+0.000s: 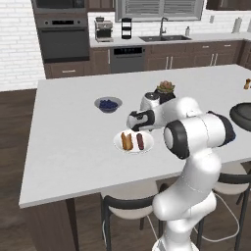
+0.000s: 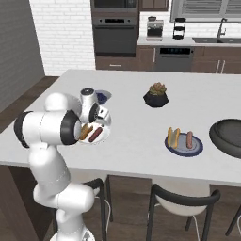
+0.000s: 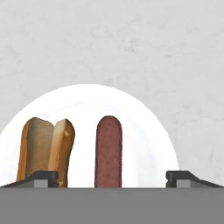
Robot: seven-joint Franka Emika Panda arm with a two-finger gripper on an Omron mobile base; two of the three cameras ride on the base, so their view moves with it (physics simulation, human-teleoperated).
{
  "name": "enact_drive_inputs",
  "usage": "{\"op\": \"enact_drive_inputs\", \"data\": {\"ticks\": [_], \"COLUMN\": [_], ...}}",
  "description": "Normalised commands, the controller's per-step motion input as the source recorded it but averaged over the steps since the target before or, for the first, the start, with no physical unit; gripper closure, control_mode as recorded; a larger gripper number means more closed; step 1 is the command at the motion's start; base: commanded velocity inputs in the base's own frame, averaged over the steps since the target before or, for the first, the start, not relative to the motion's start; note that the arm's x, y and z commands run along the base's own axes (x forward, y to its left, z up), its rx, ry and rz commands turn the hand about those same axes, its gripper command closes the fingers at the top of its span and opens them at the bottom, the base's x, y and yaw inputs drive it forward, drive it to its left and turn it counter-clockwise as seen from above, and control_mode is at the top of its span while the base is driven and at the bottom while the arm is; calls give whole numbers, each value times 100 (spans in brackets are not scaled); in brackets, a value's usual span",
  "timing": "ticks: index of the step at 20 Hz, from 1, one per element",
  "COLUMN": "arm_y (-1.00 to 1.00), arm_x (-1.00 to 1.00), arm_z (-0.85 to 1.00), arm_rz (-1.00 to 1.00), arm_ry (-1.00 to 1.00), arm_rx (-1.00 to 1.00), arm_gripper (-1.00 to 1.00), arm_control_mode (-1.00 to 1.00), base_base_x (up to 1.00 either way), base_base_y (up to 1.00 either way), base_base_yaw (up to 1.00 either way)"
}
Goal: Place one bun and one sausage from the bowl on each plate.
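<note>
The white plate [image 1: 133,148] lies near the counter's front edge with a bun [image 1: 127,141] and a sausage [image 1: 140,141] side by side on it. My gripper [image 1: 134,125] hangs just above this plate, open and holding nothing. In the hand view its fingertips [image 3: 41,178] stand wide apart over the plate [image 3: 144,131], with the bun [image 3: 46,153] at the left and the sausage [image 3: 108,151] between them, lying flat. The blue-rimmed plate [image 2: 197,147] holds another bun [image 2: 173,137] and sausage [image 2: 189,139]. The dark bowl [image 2: 228,136] sits on the counter at the right edge of the base views.
A small bowl of blueberries [image 1: 108,104] stands behind the white plate. A black pot with a succulent [image 2: 156,95] is mid-counter. Stools [image 2: 183,200] stand under the counter's front edge. A small orange object [image 1: 246,84] sits at the far right.
</note>
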Motion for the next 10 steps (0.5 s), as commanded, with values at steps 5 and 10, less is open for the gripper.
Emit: {"op": "enact_drive_inputs", "data": {"ticks": [5,10], "arm_y": [11,3], "arm_x": [-73,-94], "arm_z": [100,100], "arm_rz": [0,0], "arm_ry": [-4,-20], "arm_rx": [-18,-4], "arm_gripper": [-100,-100], "arm_control_mode": [-100,-100], "base_base_x": [0,0], "base_base_y": [0,0], "base_base_yaw": [0,0]}}
